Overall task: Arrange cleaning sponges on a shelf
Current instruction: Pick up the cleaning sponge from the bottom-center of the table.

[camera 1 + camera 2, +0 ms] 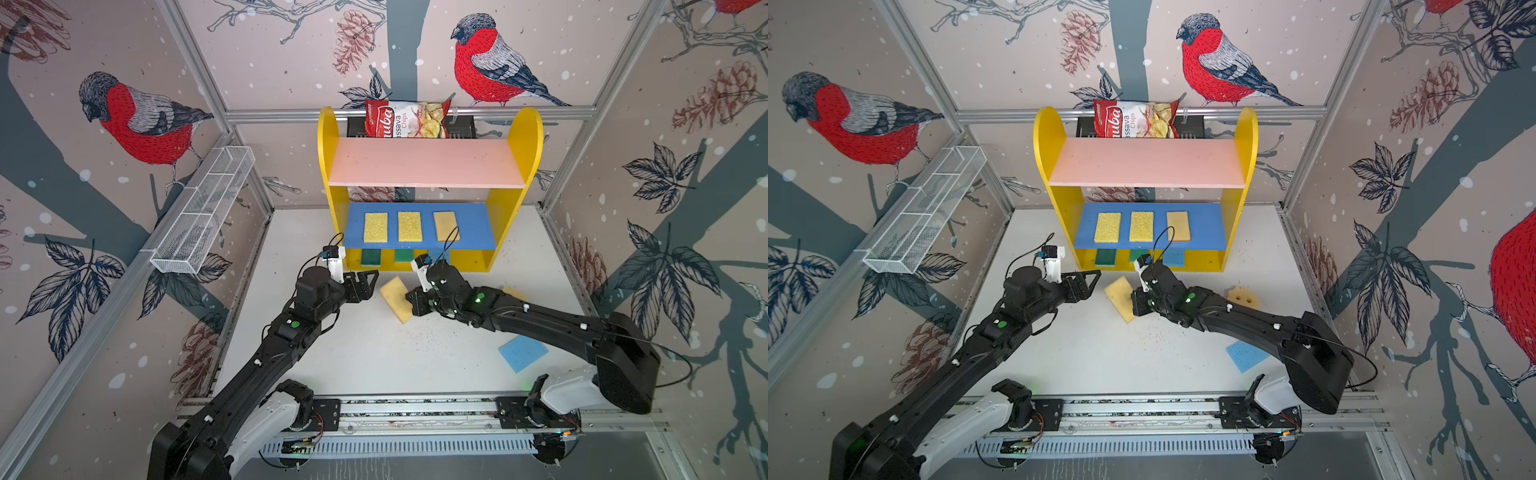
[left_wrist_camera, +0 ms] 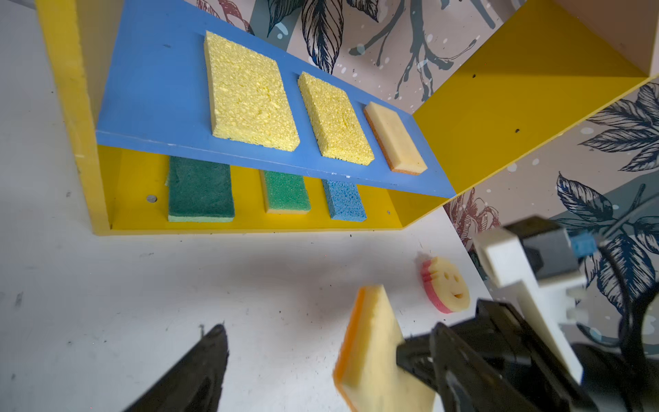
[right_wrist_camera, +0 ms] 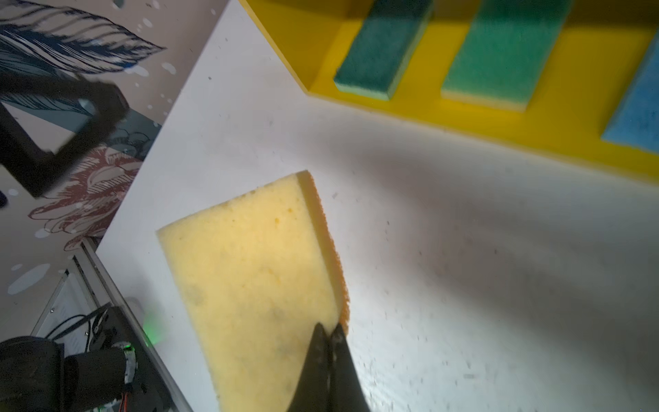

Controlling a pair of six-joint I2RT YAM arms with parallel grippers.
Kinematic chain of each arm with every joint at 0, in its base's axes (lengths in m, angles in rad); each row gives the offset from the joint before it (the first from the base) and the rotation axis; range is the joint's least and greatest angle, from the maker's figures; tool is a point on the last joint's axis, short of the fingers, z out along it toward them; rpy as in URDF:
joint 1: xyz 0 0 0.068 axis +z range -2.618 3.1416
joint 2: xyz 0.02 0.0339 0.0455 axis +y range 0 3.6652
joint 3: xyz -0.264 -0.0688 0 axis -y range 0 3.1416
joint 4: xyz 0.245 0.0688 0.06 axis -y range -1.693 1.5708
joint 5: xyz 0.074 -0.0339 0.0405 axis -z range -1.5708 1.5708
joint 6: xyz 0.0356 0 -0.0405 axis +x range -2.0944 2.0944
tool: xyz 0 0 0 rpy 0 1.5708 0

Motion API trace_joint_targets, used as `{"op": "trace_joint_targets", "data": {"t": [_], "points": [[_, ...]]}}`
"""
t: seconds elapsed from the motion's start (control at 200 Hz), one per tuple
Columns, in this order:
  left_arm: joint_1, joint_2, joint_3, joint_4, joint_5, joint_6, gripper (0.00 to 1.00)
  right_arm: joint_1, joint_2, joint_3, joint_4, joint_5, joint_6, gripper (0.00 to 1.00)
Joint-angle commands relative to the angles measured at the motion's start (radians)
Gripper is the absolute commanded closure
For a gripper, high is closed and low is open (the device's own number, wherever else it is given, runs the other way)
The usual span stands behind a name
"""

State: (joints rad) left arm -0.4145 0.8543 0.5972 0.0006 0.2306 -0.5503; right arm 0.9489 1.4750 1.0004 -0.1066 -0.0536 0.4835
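We see the tan sponge (image 1: 395, 297) held tilted just in front of the shelf (image 1: 524, 141), its edge pinched in the right gripper (image 3: 328, 331), jaws squeezed together on it. The left gripper (image 1: 373, 286) stands spread wide beside it, holding nothing. A blue sponge (image 1: 523, 353) and smiley sponge (image 1: 1241, 296) lie on the table (image 1: 365, 365) farther out from the shelf.
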Motion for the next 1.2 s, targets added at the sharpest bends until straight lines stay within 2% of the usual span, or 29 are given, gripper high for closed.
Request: {"op": "trace_joint_targets", "data": {"t": [0.0, 0.175, 0.33, 0.44, 0.525, 0.66, 0.745, 0.79, 0.856, 0.891, 0.941, 1.031, 1.191], "points": [[0.002, -0.048, -0.015, -0.021, 0.036, -0.015, 0.1, -0.001, 0.032, 0.096, 0.021, -0.031, -0.081, 0.99], [0.002, -0.089, -0.015, -0.022, 0.053, -0.032, 0.08, -0.002, 0.057, 0.222, 0.058, -0.061, -0.118, 0.98], [0.002, -0.108, 0.0, 0.027, 0.054, -0.052, 0.07, 0.009, 0.07, 0.268, 0.103, -0.126, -0.121, 0.98], [0.002, -0.111, 0.013, 0.082, 0.068, -0.07, 0.15, 0.018, 0.069, 0.274, 0.111, -0.143, -0.123, 0.98], [0.002, -0.11, 0.022, 0.116, 0.076, -0.078, 0.27, 0.019, 0.057, 0.268, 0.115, -0.172, -0.12, 0.98], [0.002, -0.109, 0.038, 0.132, 0.067, -0.09, 0.79, 0.014, 0.02, 0.23, 0.142, -0.178, -0.107, 0.97], [0.002, -0.109, 0.049, 0.131, 0.076, -0.092, 0.9, -0.001, -0.004, 0.204, 0.168, -0.2, -0.083, 0.95], [0.002, -0.111, 0.055, 0.13, 0.081, -0.091, 0.96, -0.017, -0.016, 0.184, 0.192, -0.229, -0.063, 0.83], [0.002, -0.116, 0.064, 0.127, 0.089, -0.087, 0.98, -0.055, -0.031, 0.15, 0.238, -0.299, -0.02, 0.45], [0.002, -0.119, 0.07, 0.129, 0.097, -0.085, 0.99, -0.081, -0.037, 0.129, 0.269, -0.347, 0.011, 0.35], [0.003, -0.123, 0.079, 0.127, 0.104, -0.085, 0.99, -0.119, -0.047, 0.091, 0.331, -0.417, 0.06, 0.3], [0.002, -0.13, 0.093, 0.124, 0.116, -0.08, 0.99, -0.165, -0.065, 0.031, 0.433, -0.52, 0.126, 0.27], [0.002, -0.13, 0.103, 0.118, 0.141, -0.072, 0.99, -0.167, -0.087, 0.011, 0.451, -0.581, 0.122, 0.26]]}}
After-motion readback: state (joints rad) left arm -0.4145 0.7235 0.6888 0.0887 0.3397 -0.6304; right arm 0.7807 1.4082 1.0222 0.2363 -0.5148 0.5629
